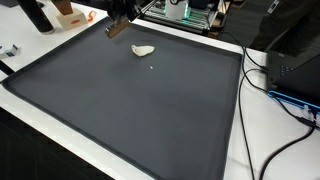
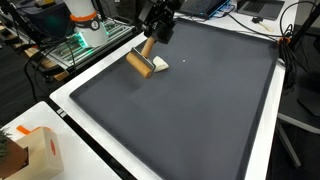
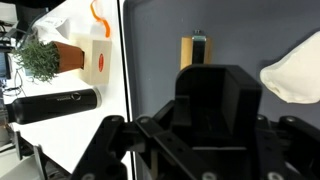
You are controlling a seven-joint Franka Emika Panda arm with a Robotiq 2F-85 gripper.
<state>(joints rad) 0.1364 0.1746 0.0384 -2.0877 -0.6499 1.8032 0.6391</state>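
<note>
My gripper (image 2: 151, 40) is at the far edge of the dark mat (image 2: 190, 110), shut on a light wooden hand roller (image 2: 140, 63) that hangs tilted from its fingers, low over the mat. In an exterior view the roller (image 1: 116, 29) shows just under the gripper (image 1: 119, 20). The wrist view has the roller (image 3: 187, 54) straight ahead with a dark fingertip (image 3: 199, 46) against it; my own black gripper body hides the rest. A small white crumpled object (image 1: 143, 50) lies on the mat just beside the roller, also seen as a white lump (image 3: 296, 72) in the wrist view.
The mat lies on a white table (image 1: 236, 150). Off the mat's edge stand a potted plant (image 3: 42, 58), an orange and white box (image 3: 96, 52) and a black cylinder (image 3: 55, 105). Cables (image 1: 285, 100) and equipment sit along another side.
</note>
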